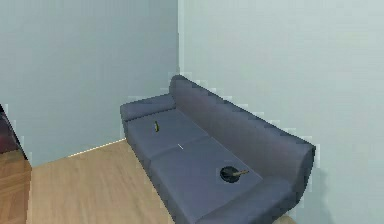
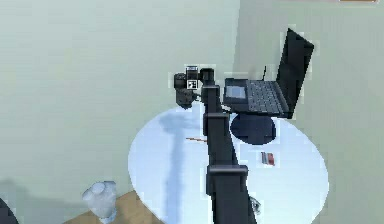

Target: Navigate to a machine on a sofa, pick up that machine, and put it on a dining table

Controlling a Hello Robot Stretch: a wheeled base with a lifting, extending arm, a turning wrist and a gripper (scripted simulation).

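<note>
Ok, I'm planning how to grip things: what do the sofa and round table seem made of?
The sofa looks like matte blue-grey fabric: soft rounded cushions, no shine. The round table looks like smooth white laminate or painted wood: even colour, no grain.

Sofa [image 1: 215, 150]: lower end cut by frame bottom. Dark blob [image 1: 232, 174] on seat: I cannot identify. Gripper [image 2: 186, 96] load: unclear.

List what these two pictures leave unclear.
- Arm side view: whether the gripper holds anything, with the laptop right beside it.
- Arm side view: the table middle, hidden by the arm.
- Forward view: the dark round item on the sofa, too small to name.
- Forward view: sofa's near end, cut by the bottom edge.
</note>
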